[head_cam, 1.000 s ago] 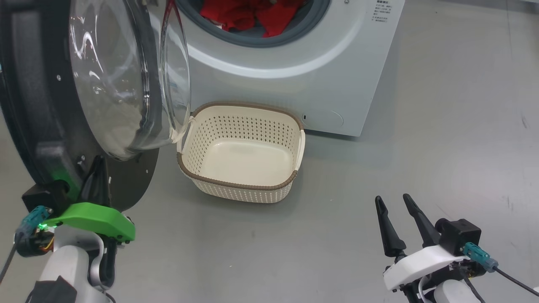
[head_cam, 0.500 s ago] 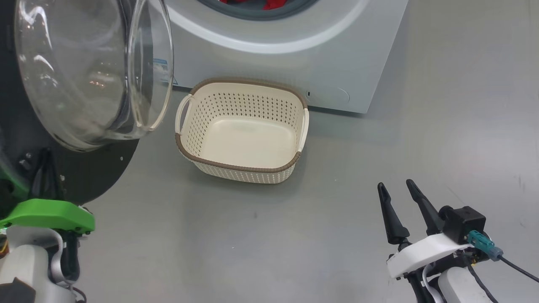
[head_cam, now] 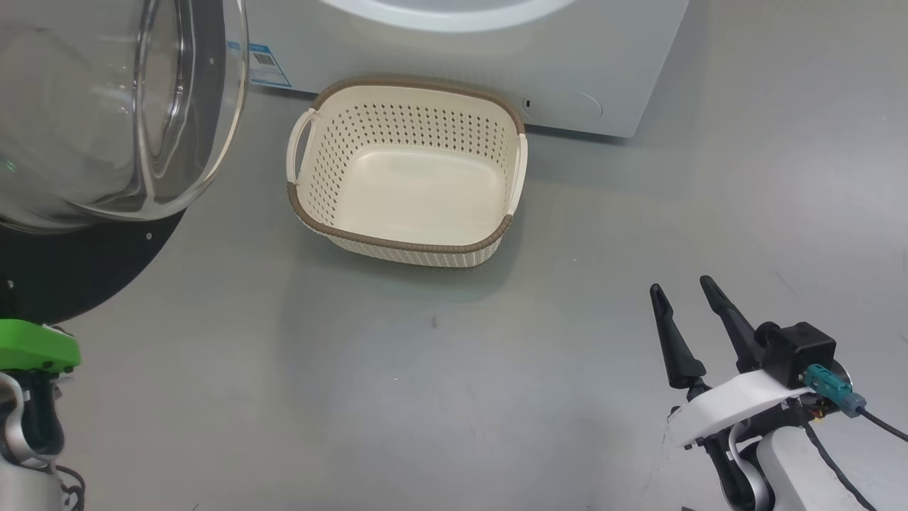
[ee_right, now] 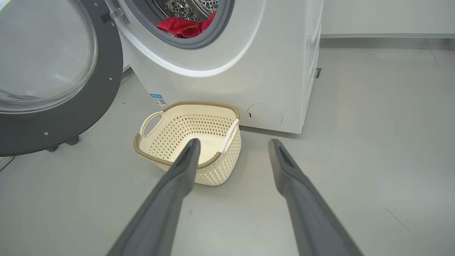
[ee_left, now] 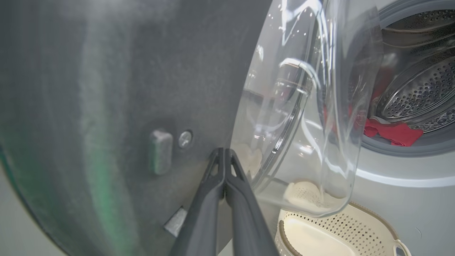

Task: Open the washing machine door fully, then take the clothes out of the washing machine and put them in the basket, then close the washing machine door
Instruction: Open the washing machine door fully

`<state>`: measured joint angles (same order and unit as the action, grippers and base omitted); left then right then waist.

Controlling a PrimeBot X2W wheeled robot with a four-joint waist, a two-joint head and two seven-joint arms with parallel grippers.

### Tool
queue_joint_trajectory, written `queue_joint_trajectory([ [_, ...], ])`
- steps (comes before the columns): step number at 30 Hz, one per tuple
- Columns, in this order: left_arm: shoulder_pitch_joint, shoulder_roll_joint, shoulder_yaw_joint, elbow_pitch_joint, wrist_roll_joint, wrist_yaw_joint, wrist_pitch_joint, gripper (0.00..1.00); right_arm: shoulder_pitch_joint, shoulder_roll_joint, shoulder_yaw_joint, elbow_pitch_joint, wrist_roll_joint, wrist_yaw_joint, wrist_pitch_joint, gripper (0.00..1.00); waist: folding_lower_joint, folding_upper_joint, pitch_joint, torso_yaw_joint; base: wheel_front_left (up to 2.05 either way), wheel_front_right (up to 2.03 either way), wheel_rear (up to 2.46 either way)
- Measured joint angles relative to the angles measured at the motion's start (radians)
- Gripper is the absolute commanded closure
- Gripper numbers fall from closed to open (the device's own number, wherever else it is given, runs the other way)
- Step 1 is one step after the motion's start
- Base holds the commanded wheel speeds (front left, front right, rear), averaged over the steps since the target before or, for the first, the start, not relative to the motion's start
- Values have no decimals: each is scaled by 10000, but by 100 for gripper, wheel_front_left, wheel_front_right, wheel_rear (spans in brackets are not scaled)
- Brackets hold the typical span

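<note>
Floor [head_cam: 425, 397]: smooth grey, a thin seam showing near the wall, with a soft sheen. Small dark speck [head_cam: 434, 323] mid-floor. A thin scratch [ee_right: 394, 214] sits further right, with a few faint scuffs near it. At the back is a pale plain wall [ee_right: 387, 16], with a darker grey skirting band [ee_right: 373, 42] along its foot. Light is even and diffuse, shadows on the floor soft-edged.
</note>
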<state>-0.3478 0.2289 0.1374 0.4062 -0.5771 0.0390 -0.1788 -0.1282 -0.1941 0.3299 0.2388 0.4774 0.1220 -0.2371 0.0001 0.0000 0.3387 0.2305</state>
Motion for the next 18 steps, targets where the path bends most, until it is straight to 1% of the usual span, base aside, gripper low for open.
queue_joint_trajectory([
  [9, -439, 234, 600, 105, -309, 54, 0, 100, -281, -249, -10, -123, -35, 0, 44, 0, 0, 0, 619, 61, 0, 0, 0],
  [18, -791, 855, 1296, 608, -775, 56, 4, 100, -368, -389, -36, -232, -35, 0, 119, 0, -1, 0, 963, 63, 0, 0, 0],
])
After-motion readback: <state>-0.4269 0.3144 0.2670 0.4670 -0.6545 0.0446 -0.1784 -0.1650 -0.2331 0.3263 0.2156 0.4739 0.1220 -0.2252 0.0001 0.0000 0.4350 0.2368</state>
